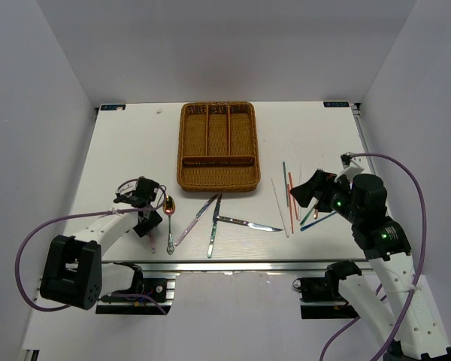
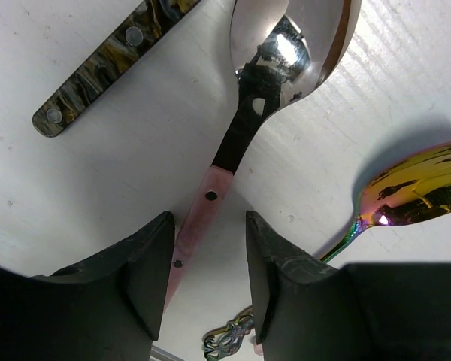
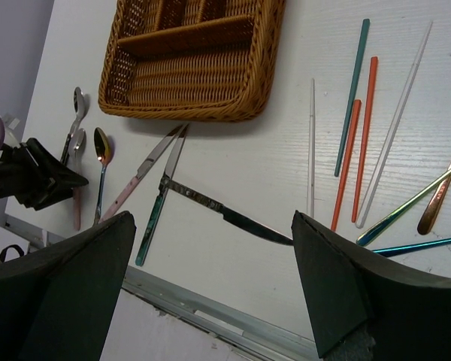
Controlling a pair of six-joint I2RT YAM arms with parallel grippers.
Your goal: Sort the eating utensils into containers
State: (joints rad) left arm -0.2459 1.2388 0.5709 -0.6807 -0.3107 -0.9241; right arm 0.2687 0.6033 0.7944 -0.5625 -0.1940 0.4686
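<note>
No word, brand or number could be read in any view. A left sticker (image 1: 113, 107) and a right sticker (image 1: 335, 104), both small and bluish, sat at the 2 far corners of the table (image 1: 128, 162). Their print was too small to make out.
</note>
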